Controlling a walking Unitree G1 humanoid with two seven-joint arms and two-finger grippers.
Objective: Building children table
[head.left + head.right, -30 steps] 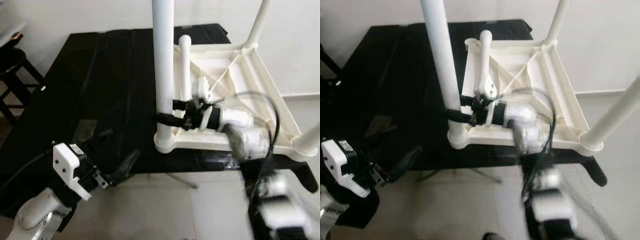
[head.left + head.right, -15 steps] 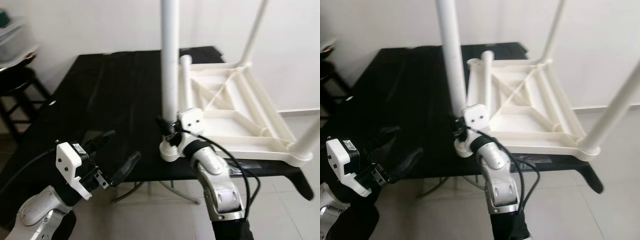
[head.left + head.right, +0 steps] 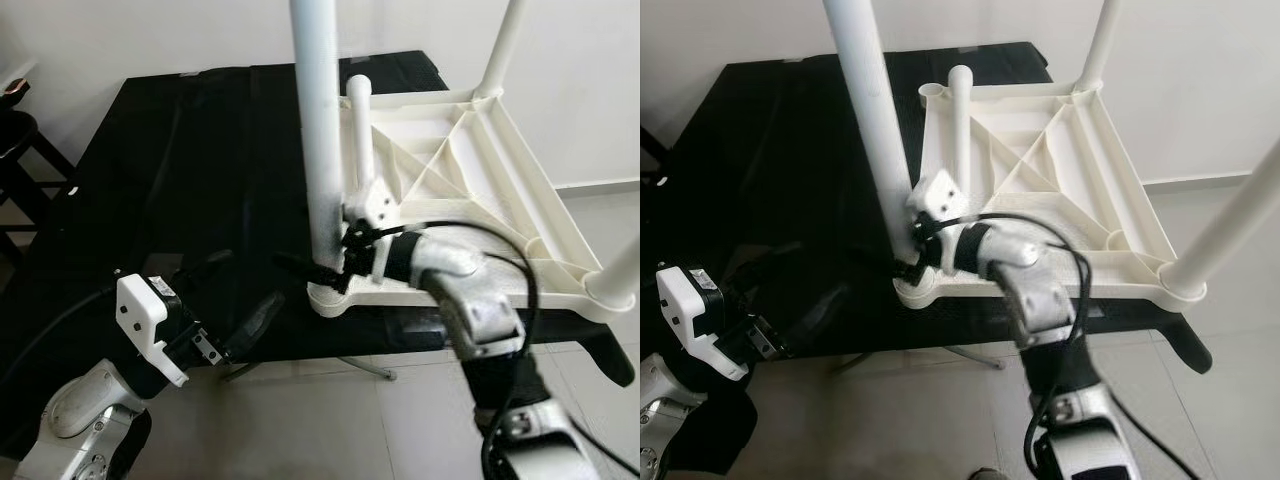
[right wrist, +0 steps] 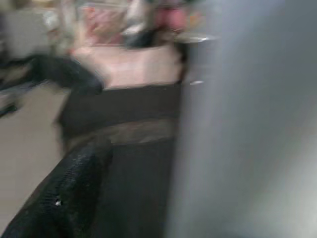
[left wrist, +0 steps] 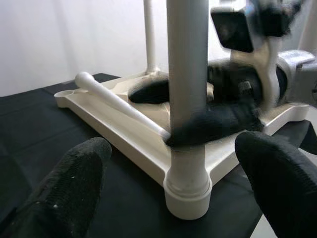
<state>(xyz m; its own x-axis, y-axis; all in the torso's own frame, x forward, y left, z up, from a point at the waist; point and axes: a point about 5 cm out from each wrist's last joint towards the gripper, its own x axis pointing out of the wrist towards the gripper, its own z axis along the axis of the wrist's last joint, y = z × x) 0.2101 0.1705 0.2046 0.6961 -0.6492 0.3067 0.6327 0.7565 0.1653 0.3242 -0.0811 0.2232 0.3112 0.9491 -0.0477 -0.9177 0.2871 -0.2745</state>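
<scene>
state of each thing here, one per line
white children's table: upside down on the black table
near corner leg: upright in its socket
loose leg: lying across the underside
right gripper: around the near corner leg
left gripper: open, holding nothing

Bench (image 3: 150, 180): black, cloth-covered.
On bench: upturned white table (image 3: 500, 190), legs up, close to the bench's near edge.

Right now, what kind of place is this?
Probably a room in a home: plain white wall, tiled floor, a black table holding an upturned white children's table, and a dark wooden stool.
</scene>
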